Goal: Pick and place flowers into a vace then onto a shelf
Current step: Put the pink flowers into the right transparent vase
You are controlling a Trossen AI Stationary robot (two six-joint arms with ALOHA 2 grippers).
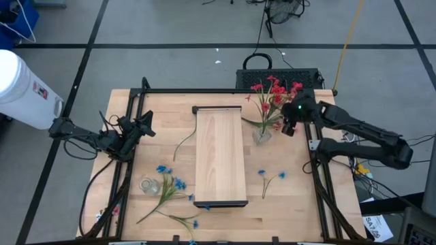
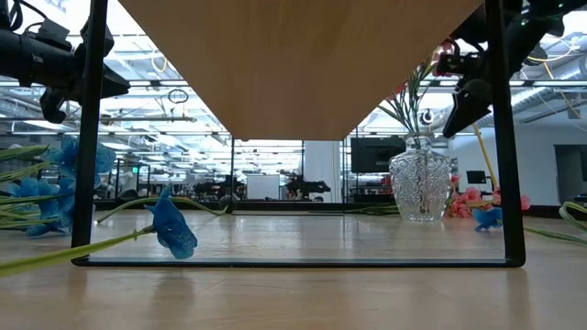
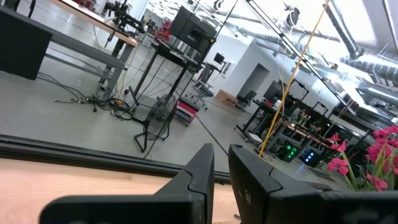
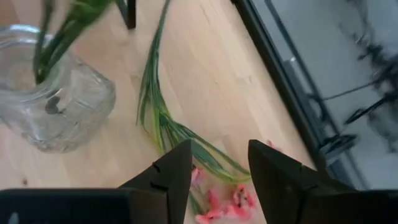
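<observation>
My right claw [image 1: 289, 127] hangs over the table's far right part, just beside the glass vase [image 1: 262, 135], and its two fingers [image 4: 176, 171] stand apart with nothing between them. Past those fingers I look down on a green-leaved stem with pink blossoms [image 4: 186, 143] lying on the wood, next to the vase's ribbed glass wall. Red flowers [image 1: 272, 92] already stand in that vase, their stems dipping into its mouth and their heads spreading toward the table's far edge. From the low view the vase [image 2: 418, 185] sits upright on the tabletop, and my right claw shows dark above and beside it, near the blossoms. The shelf [image 1: 219, 158] stands on black legs in the middle of the table, long way running from far to near, with nothing on it; the vase stands off its far right corner, not touching. A bare green stem [image 1: 182, 144] curves on the wood just left of the shelf. Blue flowers [image 1: 169, 185] lie in a loose bunch at the near left, beside a second small glass [image 1: 149, 185], and one more blue sprig [image 1: 271, 179] lies right of the shelf. My left claw [image 1: 145, 126] waits at the left side of the table, raised, its fingers [image 3: 202, 174] drawn nearly together and holding nothing.
</observation>
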